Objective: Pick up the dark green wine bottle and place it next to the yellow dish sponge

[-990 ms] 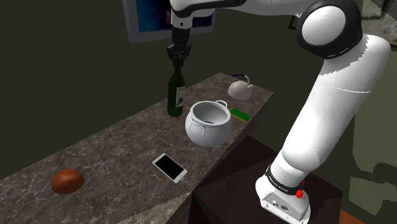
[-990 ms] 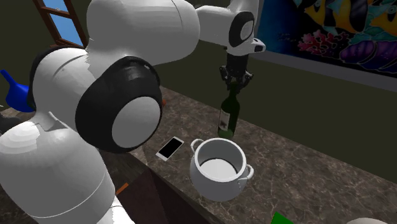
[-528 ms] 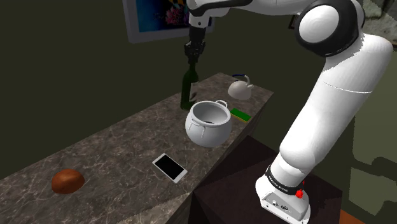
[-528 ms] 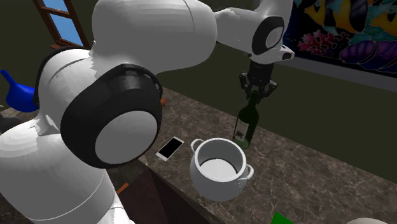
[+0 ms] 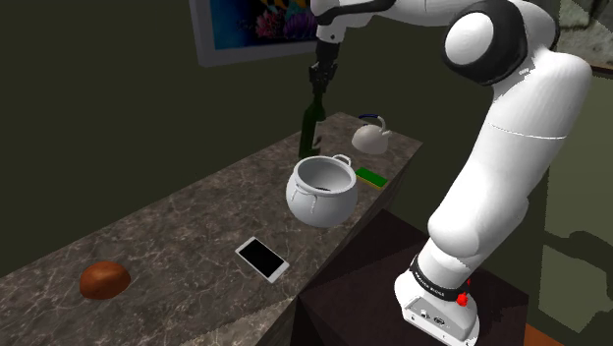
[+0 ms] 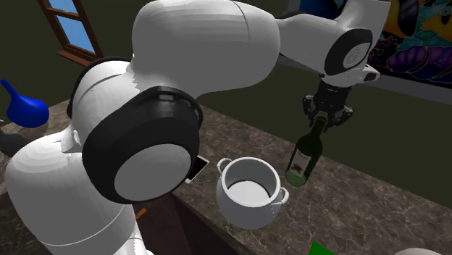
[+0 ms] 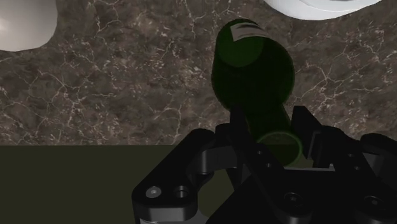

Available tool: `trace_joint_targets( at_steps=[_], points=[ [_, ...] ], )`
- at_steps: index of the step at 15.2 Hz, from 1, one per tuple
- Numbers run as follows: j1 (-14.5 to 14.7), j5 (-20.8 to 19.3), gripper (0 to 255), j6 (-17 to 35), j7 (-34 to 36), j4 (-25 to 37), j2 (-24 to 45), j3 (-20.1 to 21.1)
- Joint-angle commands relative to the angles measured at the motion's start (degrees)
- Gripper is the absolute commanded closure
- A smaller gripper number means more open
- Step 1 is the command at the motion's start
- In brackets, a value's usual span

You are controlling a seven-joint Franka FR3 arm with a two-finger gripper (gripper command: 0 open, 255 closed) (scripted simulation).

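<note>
My black gripper (image 5: 316, 86) is shut on the neck of the dark green wine bottle (image 5: 309, 130). The bottle hangs slightly tilted just behind the white pot (image 5: 320, 189), its base close over the marble counter. In the second exterior view the gripper (image 6: 324, 122) holds the bottle (image 6: 305, 156) to the right of the pot (image 6: 250, 192). The wrist view looks down the bottle (image 7: 251, 70), with its neck clasped in the gripper (image 7: 275, 137). A flat green sponge (image 5: 371, 176) lies by the counter's near edge, between the pot and a white kettle (image 5: 371, 136).
A phone (image 5: 261, 259) and a brown rounded lump (image 5: 103, 279) lie further along the counter (image 5: 187, 221) toward the shoulder view's left. A framed picture (image 5: 246, 25) hangs on the wall behind. A blue watering can (image 6: 23, 109) sits at the second exterior view's left.
The gripper has carried the bottle toward the shoulder view's right, from beside the pot's left to behind it, nearer the kettle and sponge. The bottle now tilts more.
</note>
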Motion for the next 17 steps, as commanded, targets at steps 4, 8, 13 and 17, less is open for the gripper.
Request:
trace_joint_targets(
  at_steps=[4,8,13,17],
  points=[
    [-3.7,1.1,255,-1.8,-6.3,5.1,3.5,-2.5],
    [-6.9,2.2,255,-3.6,-11.2,10.7,7.5,-4.2],
    [-11.4,3.9,255,-7.0,-16.9,20.5,14.2,-5.9],
    [-15.6,5.5,255,-11.4,-20.9,31.9,21.7,-6.7]
  ],
)
